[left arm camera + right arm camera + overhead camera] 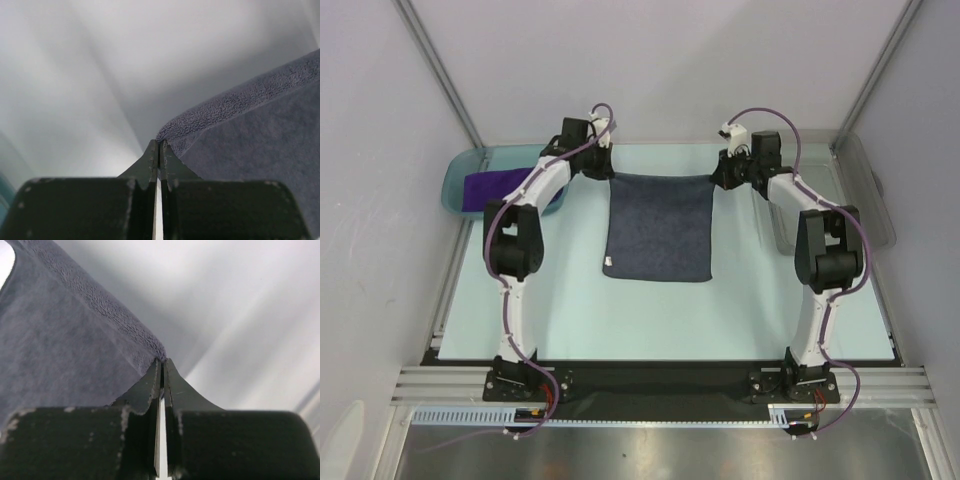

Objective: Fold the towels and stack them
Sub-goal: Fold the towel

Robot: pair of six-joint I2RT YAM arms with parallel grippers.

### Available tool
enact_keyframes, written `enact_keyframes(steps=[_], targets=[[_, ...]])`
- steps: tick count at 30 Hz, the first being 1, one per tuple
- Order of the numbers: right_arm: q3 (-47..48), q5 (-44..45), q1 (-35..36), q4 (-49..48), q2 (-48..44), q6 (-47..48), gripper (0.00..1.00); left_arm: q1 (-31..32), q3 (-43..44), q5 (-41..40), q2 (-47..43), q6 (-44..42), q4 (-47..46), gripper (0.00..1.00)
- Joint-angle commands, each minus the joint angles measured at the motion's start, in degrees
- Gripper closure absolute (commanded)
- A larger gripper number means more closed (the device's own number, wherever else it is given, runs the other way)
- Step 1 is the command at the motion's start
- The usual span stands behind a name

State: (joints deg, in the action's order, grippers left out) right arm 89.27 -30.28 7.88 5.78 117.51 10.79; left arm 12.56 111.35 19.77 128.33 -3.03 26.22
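A grey-blue towel (658, 228) is stretched between both arms at the table's far middle, its near edge resting on the table. My left gripper (610, 172) is shut on the towel's far left corner (167, 131). My right gripper (712, 176) is shut on its far right corner (159, 354). A deep purple towel (498, 186) lies in the teal tray (460, 172) at the far left. The orange-brown and pale blue-white towels are out of view.
A clear grey bin (865, 200) stands at the far right, beside the right arm. White walls close in the back and sides. The table's near half (660, 320) is bare pale surface.
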Motion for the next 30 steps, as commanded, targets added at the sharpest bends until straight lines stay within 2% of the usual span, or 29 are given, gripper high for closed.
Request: enact_keyframes(steps=[1,17,24,30], targets=[[-2.96,-0.05,0.56,-1.3,-7.28,0.46,1.0,-0.43,-3.94,1.94,-8.0,-0.23,-1.34,1.0],[-20.17,4.27,4.42,2.83,-23.03,-2.35,1.0,0.18,-25.91,6.07,-24.53,4.5,-2.66,1.0],[-29.93,6.9,5.57,2.93,-30.41,-4.54,1.0,1.68,-39.61,5.2,-31.21,6.28,-5.91,1.0],[-34.69,9.18,8.29,2.84,-33.31,-8.67,1.0,3.61,-46.39,2.65,-36.31,6.81,-6.18,1.0]])
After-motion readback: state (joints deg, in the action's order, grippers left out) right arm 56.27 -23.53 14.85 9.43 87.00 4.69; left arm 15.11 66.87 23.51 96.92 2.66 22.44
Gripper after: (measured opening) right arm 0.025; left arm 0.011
